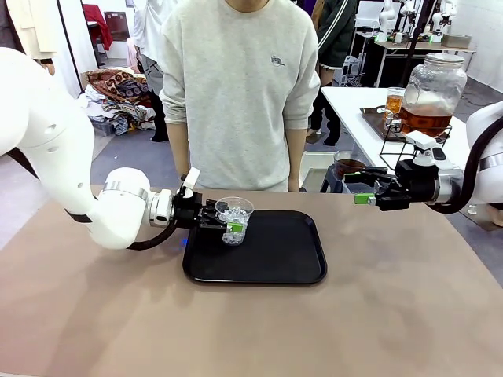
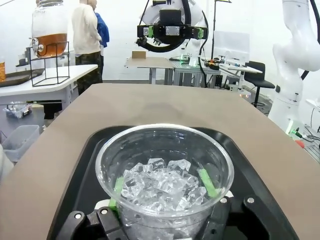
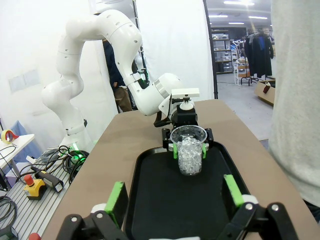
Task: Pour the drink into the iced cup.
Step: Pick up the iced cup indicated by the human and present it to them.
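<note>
The iced cup (image 2: 222, 167) is clear, glossy plastic, its ice (image 2: 160, 182) wet-bright. The tray (image 1: 267, 263) is black, smooth, semi-matt plastic; the table (image 1: 110, 314) matt brown. The dispenser jar (image 1: 434, 86) looks like glass, its lid (image 1: 444, 58) perhaps metal. The person's sweatshirt (image 1: 240, 78) is soft grey cloth.
</note>
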You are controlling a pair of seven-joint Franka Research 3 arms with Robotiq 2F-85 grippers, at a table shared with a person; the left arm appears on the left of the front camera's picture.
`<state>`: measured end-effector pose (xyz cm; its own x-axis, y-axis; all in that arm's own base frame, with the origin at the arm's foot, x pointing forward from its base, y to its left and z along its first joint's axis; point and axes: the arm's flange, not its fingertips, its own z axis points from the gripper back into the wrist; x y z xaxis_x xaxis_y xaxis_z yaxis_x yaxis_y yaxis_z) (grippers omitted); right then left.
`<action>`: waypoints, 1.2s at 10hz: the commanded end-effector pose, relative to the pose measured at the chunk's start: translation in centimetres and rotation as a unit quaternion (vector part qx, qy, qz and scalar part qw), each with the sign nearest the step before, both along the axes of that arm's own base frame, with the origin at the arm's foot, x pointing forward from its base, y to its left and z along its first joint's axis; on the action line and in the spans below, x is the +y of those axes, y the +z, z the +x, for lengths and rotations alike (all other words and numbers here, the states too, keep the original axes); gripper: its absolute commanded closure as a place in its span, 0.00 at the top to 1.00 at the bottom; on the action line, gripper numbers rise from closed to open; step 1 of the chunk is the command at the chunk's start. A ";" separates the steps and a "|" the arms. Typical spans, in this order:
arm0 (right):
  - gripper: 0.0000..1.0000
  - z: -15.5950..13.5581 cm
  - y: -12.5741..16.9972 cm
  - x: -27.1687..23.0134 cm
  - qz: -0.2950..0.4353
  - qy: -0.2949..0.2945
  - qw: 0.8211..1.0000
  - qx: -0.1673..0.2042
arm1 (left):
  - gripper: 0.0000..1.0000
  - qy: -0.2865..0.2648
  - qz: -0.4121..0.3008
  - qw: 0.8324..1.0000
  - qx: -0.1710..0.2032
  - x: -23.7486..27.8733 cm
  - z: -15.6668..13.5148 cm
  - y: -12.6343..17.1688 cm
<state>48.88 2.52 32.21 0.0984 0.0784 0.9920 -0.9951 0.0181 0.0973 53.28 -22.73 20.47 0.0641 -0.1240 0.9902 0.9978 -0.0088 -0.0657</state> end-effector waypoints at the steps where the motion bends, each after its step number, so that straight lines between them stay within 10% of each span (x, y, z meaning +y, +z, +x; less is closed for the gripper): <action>1: 1.00 0.1 0.3 0.1 -0.001 0.001 1.000 -0.002 | 0.69 0.018 -0.004 1.000 -0.006 -0.3 -0.1 0.0; 10: 1.00 0.1 0.3 0.1 -0.001 0.001 1.000 -0.002 | 0.69 0.044 -0.015 0.997 -0.058 -0.9 2.7 13.6; 12: 1.00 0.1 0.3 0.1 -0.001 0.001 1.000 -0.002 | 0.69 0.042 -0.019 0.997 -0.060 -0.3 2.6 13.0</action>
<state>48.88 2.52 32.21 0.0984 0.0784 0.9920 -0.9951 0.0181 0.0973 55.93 -23.21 34.45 -0.0518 -0.0817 0.9953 0.9955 0.0745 0.0579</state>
